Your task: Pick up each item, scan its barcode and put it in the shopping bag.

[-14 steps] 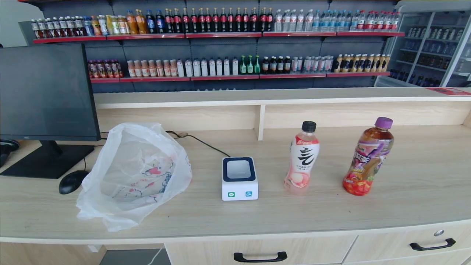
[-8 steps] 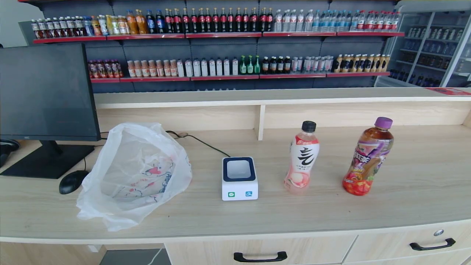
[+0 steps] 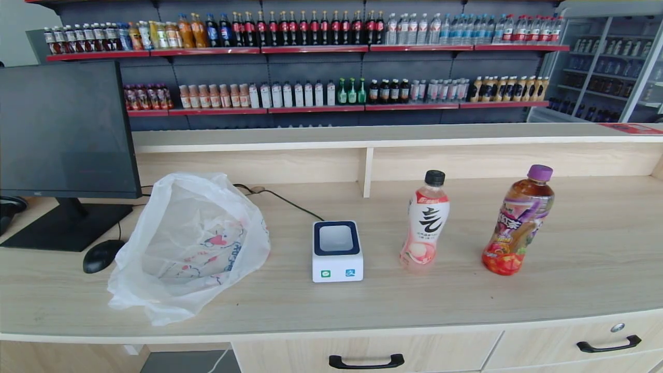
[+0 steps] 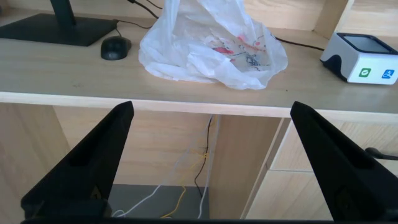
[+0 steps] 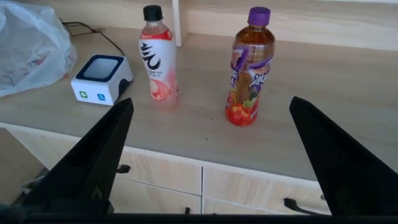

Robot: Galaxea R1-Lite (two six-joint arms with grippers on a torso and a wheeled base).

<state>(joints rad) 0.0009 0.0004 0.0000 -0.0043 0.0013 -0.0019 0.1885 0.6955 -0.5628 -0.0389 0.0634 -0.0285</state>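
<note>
Left claw (image 4: 211, 107) and right claw (image 5: 211, 103) both gape empty, nothing yet done: the pink black-capped bottle (image 3: 424, 224) and purple-capped amber bottle (image 3: 518, 223) wait unscanned at 3 o'clock of the white box scanner (image 3: 336, 252), the filmy plastic shopping bag (image 3: 190, 248) at 9

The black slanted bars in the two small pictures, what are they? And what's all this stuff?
The big picture comes from a robot's head. On the pale wooden counter sit a white plastic shopping bag, a small white box scanner, a pink-and-white bottle with a black cap and a brownish bottle with a purple cap. The bars are parts of the robot's two grasping tools. A camera on each wrist looks out between them: the left tool towards the bag, the right tool towards the bottles. Both tools are open and hold nothing.
</note>
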